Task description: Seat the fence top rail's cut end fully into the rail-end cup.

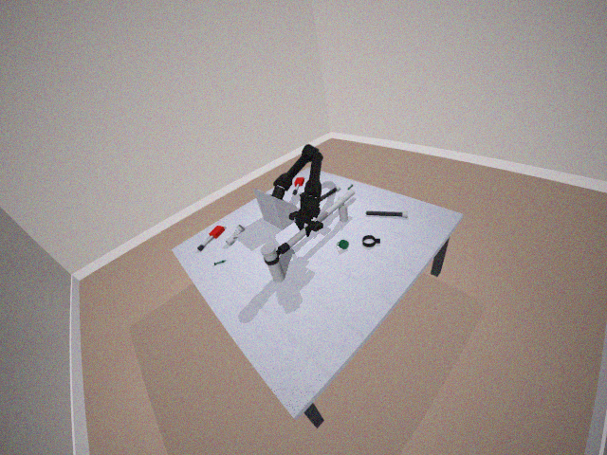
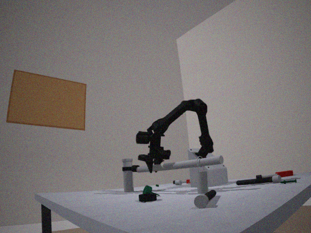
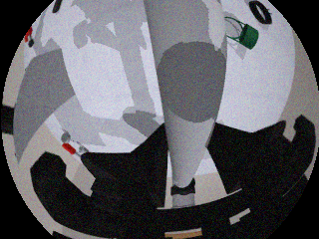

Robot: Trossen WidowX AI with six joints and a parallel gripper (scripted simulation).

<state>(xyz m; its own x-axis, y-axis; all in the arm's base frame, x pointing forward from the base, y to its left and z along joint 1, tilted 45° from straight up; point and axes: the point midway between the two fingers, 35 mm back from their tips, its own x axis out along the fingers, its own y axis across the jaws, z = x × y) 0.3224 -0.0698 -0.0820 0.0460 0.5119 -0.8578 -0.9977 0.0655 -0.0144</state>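
- The pale grey tabletop [image 1: 313, 313] stands on dark legs over a brown floor [image 1: 489, 303].
- A big post [image 1: 275, 264] and a shorter post [image 1: 343, 213] stand upright on it.
- A black ring [image 1: 371, 240] lies just beside a green piece [image 1: 342, 244].
- A black-and-white rod [image 1: 386, 213] lies apart, toward the far edge.
- A red-headed tool [image 1: 211, 235], a small white piece [image 1: 234, 235] and a green screw [image 1: 219, 262] lie near the left edge.
- A grey block [image 2: 213, 173] sits behind the posts.

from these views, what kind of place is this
Probably a bare room set up as a fence-fitting test bench: a grey table in a corner of plain walls, a short post and rail mock-up gripped by the gripper, loose fittings scattered around.
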